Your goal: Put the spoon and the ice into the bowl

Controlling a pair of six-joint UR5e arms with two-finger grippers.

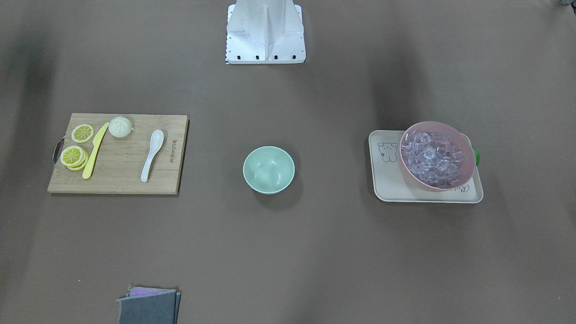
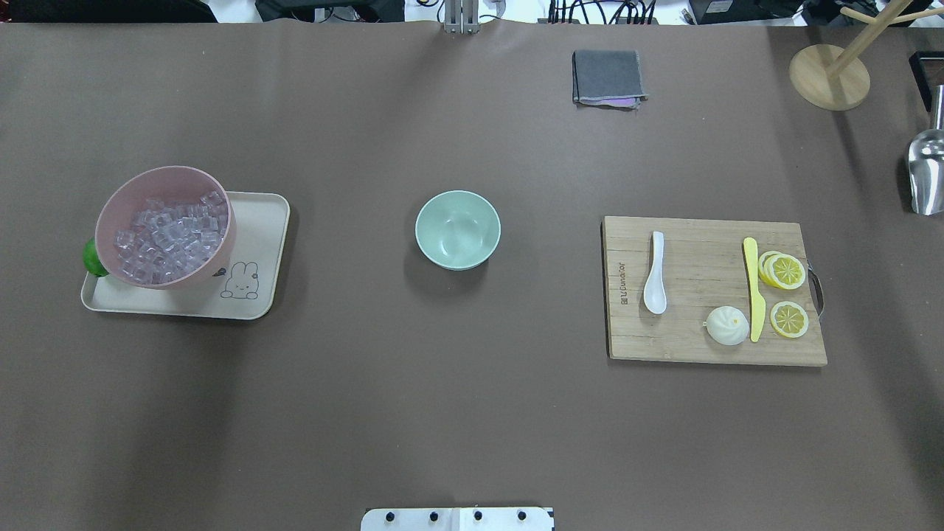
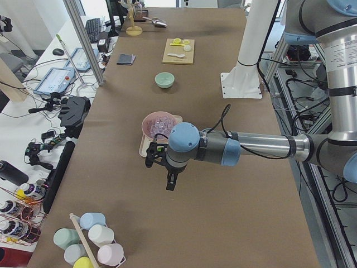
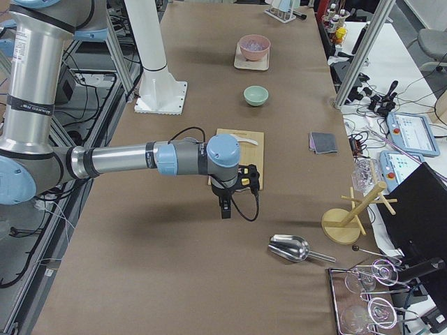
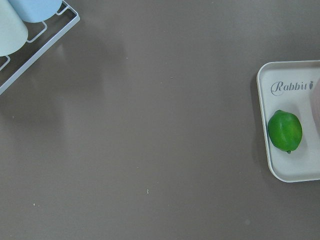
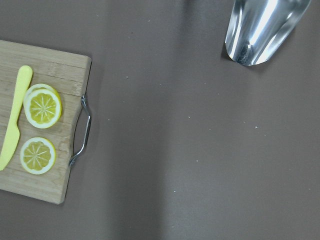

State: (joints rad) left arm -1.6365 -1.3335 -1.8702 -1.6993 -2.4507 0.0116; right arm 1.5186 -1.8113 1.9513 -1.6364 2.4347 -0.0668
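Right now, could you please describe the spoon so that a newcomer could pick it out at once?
Find the wooden cutting board on the robot's right side of the table. The spoon lies alone at the board's end nearest the mint-green bowl. It is glossy white, with a short curved handle and deep oval head, unlike the longer, flat yellow knife by the lemon slices.

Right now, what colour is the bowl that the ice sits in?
Pink. The pink bowl shows best in the overhead exterior view.

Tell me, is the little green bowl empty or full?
Empty. The mint-green bowl shows only its bare inside; the white spoon lies on the cutting board and the ice cubes sit in the pink bowl.
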